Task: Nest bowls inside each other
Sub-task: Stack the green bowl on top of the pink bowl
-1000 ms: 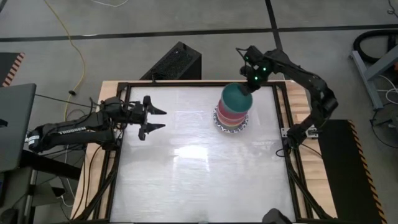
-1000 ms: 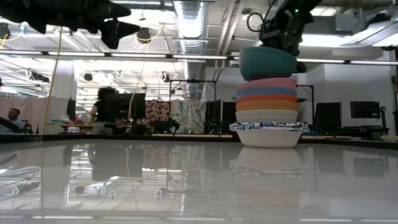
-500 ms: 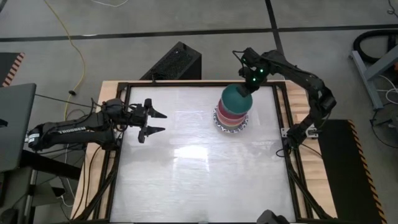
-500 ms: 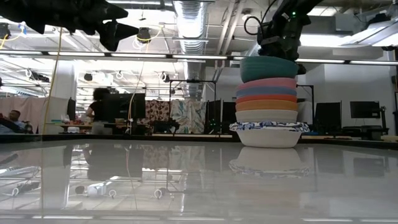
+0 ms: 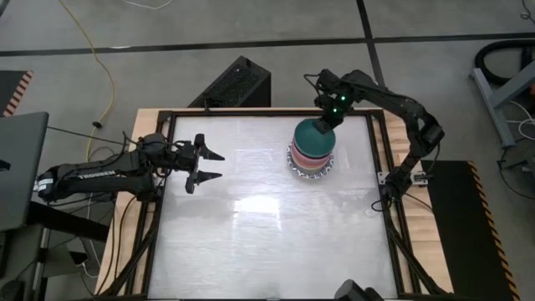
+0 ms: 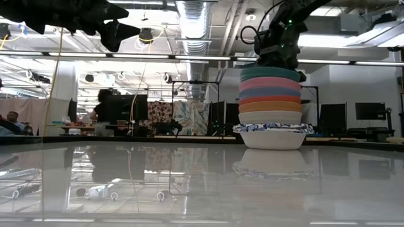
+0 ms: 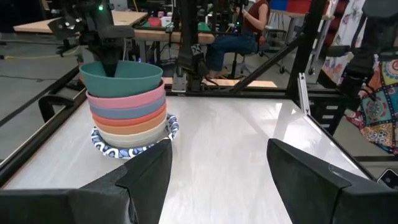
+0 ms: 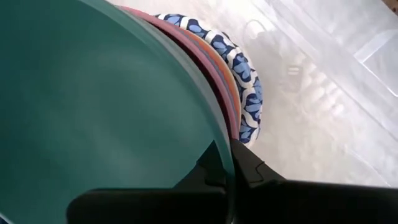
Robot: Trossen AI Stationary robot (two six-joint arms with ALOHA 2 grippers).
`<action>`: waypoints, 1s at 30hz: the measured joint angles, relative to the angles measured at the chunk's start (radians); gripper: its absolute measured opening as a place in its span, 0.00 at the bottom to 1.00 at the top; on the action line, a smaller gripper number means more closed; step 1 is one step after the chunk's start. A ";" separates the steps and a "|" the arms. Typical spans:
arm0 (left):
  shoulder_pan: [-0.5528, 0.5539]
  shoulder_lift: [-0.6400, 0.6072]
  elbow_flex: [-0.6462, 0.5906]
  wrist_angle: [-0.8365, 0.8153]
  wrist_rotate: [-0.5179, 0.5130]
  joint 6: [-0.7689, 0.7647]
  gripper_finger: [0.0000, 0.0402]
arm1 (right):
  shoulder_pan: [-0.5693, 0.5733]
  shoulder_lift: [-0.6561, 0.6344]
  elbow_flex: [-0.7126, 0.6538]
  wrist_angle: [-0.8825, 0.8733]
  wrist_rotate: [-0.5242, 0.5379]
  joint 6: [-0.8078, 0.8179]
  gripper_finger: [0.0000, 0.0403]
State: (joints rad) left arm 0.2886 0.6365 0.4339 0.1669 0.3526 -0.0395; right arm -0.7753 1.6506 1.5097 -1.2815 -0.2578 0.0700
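Right gripper [image 5: 324, 123] sits above the far right part of the table [image 5: 267, 234], jaws pinching the rim of the green bowl [image 5: 308, 136]. Green bowl is tilted on top of the nested stack [image 6: 271, 107]: pink, blue, orange, cream, blue-patterned white at base. Left gripper [image 5: 209, 165] hovers over the table's left side, jaws spread, holding nothing.

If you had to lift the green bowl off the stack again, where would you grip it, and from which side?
Probably by its rim, from above. The green bowl sits tilted, nested on top of the stack, so its thin rim and a broad band of its wall stand clear above the pink bowl. The right pincer is shut on that rim, one finger inside, one outside.
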 joint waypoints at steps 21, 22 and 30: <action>0.000 0.000 0.000 -0.046 -0.001 -0.008 0.63 | 0.013 -0.009 0.000 -0.035 -0.003 -0.052 0.21; 0.000 0.000 0.000 -0.046 -0.001 -0.008 0.63 | 0.013 -0.014 0.000 -0.035 -0.003 -0.053 0.22; 0.000 0.000 0.000 -0.046 -0.001 -0.009 0.63 | 0.006 -0.058 0.000 -0.033 -0.006 -0.054 0.22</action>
State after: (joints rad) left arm 0.2890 0.6369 0.4339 0.1211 0.3519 -0.0490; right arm -0.7692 1.5930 1.5093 -1.3145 -0.2634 0.0156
